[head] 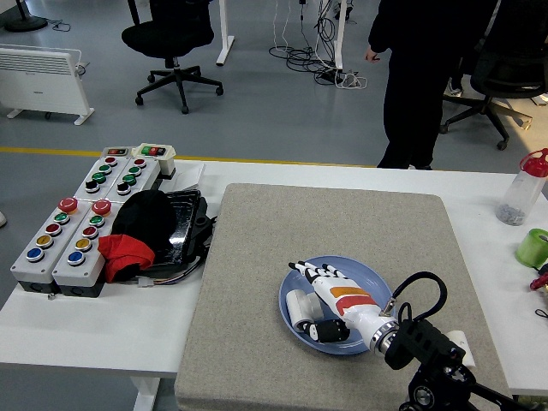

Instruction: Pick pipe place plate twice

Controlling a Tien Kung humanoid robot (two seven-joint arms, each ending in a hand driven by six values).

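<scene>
A blue plate (364,282) sits on the grey mat (257,257) right of the middle. A short white pipe (298,306) lies on the plate's left part. My right hand (318,289) is over the plate just right of the pipe, fingers spread and pointing to the far left, thumb near the pipe's front end. It holds nothing. A second white pipe fitting (457,341) lies on the mat to the right of the plate, mostly hidden behind my black forearm (424,342). My left arm does not show.
Several grey button boxes (73,231) and a black tray with a black and red cloth (141,227) stand at the left. A bottle with a red cap (522,190) and a green cup (534,247) stand at the right edge. A person in black (419,77) stands beyond the table.
</scene>
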